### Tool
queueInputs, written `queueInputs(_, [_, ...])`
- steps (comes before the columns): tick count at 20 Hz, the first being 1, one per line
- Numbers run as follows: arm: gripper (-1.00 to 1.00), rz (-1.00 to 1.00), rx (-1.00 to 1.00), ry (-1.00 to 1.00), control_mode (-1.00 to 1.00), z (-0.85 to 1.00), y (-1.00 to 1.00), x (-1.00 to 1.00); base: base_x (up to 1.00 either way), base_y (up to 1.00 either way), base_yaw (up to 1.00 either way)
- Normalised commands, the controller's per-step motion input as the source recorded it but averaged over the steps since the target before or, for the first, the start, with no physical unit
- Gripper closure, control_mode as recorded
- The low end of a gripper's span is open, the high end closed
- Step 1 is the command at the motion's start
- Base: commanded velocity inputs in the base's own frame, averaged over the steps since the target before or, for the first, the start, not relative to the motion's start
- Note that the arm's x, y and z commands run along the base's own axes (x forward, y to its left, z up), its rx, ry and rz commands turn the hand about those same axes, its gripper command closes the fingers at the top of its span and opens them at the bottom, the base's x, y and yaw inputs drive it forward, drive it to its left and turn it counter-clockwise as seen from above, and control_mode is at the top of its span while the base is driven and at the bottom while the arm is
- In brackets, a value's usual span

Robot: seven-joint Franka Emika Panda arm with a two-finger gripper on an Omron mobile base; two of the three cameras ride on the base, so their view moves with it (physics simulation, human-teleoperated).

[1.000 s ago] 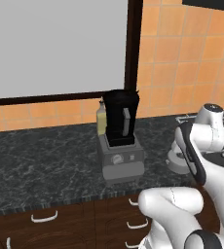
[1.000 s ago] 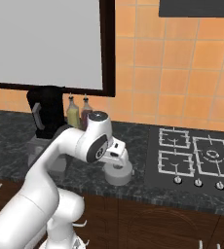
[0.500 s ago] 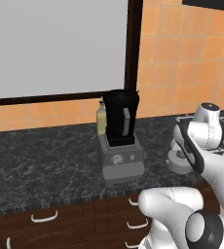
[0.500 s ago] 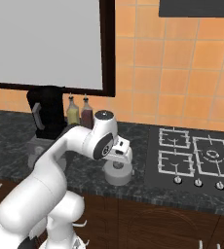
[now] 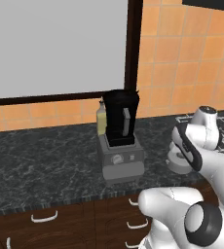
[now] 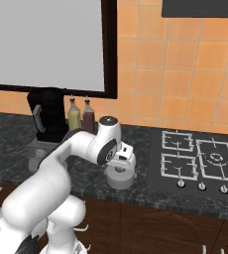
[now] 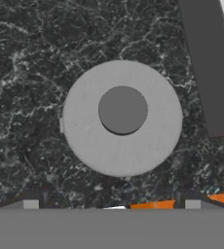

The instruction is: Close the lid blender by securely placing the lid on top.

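- Your lid (image 7: 122,118) lies flat on the dark marbled surface (image 5: 46,155), knob up. From the hand camera you're looking almost straight down on it, and it sits a bit above the middle of that picture.
- The pincer (image 7: 111,203) is spread wide and holds nothing. Its two finger tips (image 7: 31,203) show along the bottom of the hand camera picture, short of the lid's near edge, with bare surface between them and the lid.
- In the right base view, the hand hangs right over the lid (image 6: 120,177), which sits on the surface just left of the hob (image 6: 205,163).
- From the left base view, you see the lid (image 5: 178,163) partly hidden behind the arm, off to the right of the blender (image 5: 120,141) and well apart from it.
- The blender stands upright near the front of the surface, black jar on the grey base, jar top open.
- A pale yellow bottle (image 5: 101,118) stands just behind the blender's left side. In the right base view there's also a dark reddish bottle (image 6: 87,117) next to it, by the wall.
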Motion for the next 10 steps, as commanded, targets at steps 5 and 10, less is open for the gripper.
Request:
queueInputs(5, [-1.00, 0.00, 0.00, 0.00, -1.00, -0.14, -0.02, 0.02, 0.00, 0.00, 0.00])
queueInputs(10, [-1.00, 0.00, 0.00, 0.00, -1.00, -0.08, -0.02, 0.04, 0.00, 0.00, 0.00])
